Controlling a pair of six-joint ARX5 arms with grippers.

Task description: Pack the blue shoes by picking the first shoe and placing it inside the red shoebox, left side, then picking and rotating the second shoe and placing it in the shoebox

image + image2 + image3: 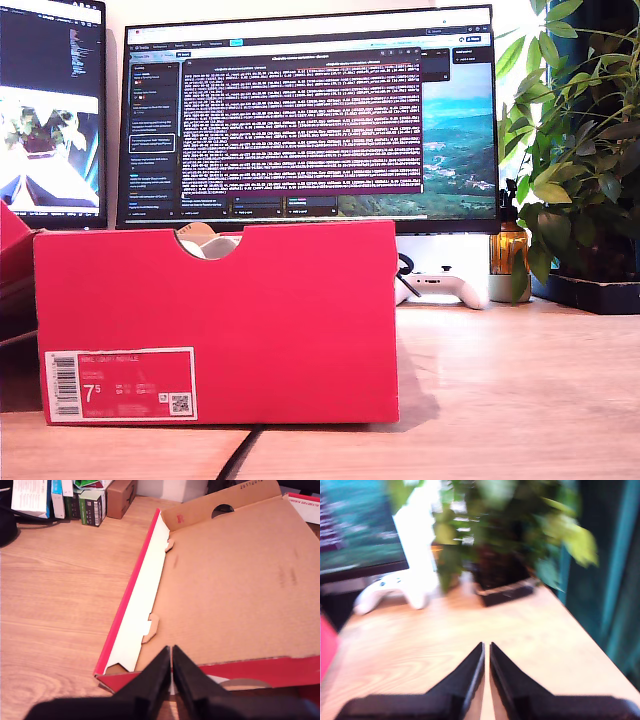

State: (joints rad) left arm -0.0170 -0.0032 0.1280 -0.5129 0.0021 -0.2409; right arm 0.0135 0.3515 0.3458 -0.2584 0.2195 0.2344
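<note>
The red shoebox (pixel 215 320) stands at the exterior view's left, its notched front and white 7.5 label facing that camera. In the first wrist view I look down into the shoebox's open lid: bare brown cardboard floor, a white inner flap along one long side, a round hole in the far wall. My first gripper (pixel 171 651) is shut with nothing in it, hovering over the lid's near red wall. My second gripper (pixel 486 647) is also shut and empty, above bare wooden table beside the box's red edge (pixel 325 640). The blue shoes are out of view. Neither arm shows in the exterior view.
A monitor (pixel 310 110) stands behind the box. A white game controller (pixel 445 287), an amber bottle (pixel 508 250) and a leafy plant (pixel 580 150) sit at the exterior view's right. Small boxes (pixel 92 502) line the table's far edge in the first wrist view. Pale shapes (pixel 210 243) show through the notch.
</note>
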